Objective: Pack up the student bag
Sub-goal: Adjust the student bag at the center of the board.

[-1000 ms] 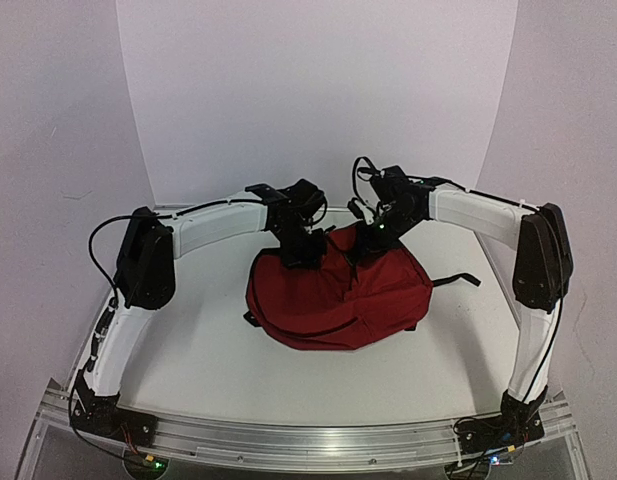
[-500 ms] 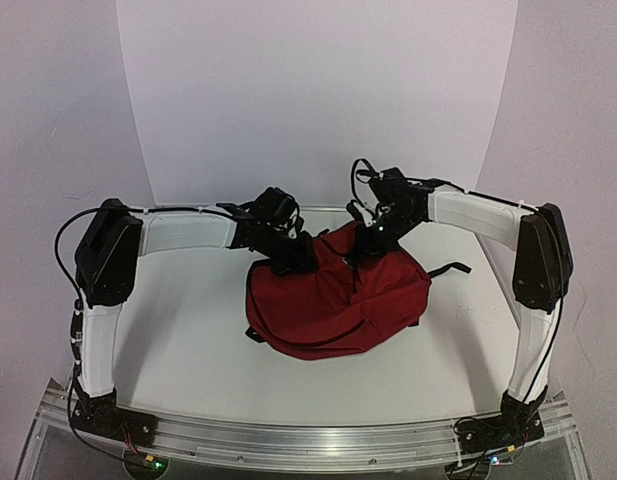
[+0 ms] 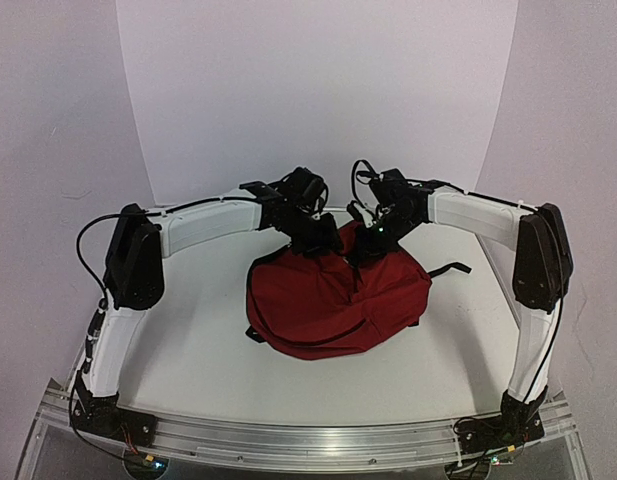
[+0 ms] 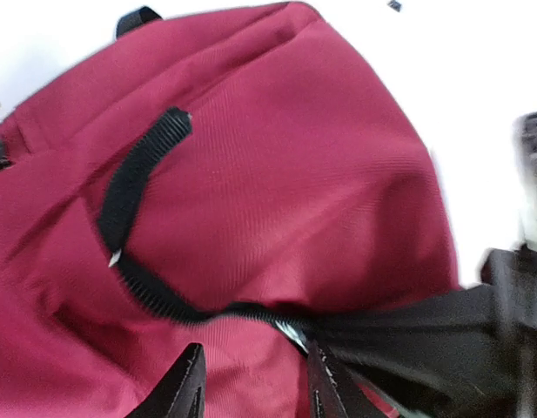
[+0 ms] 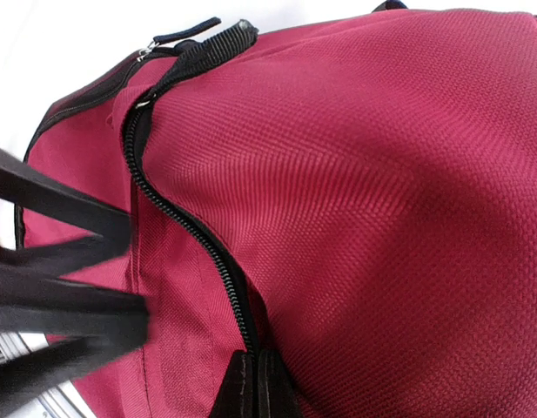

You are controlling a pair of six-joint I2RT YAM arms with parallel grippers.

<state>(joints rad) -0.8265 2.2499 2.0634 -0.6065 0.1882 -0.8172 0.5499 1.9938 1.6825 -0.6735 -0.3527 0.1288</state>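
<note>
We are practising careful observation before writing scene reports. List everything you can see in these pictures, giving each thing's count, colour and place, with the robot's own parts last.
student bag: one, dark red, lying mid-table
handle: one, black webbing, looped on the bag's fabric
zipper: one, black, curving across the bag to the right gripper's tips
strap: one seen, black, trailing from the bag toward the right arm
table: one, white, under the bag
rail: one, silver metal, along the near edge
backdrop: one, white, behind the table
left arm: one, white with black joints, reaching to the bag's far end
right arm: one, same colours, reaching there too
left gripper: one, black, open over the bag beside the handle
right gripper: one, black, shut at the zipper's end
</note>
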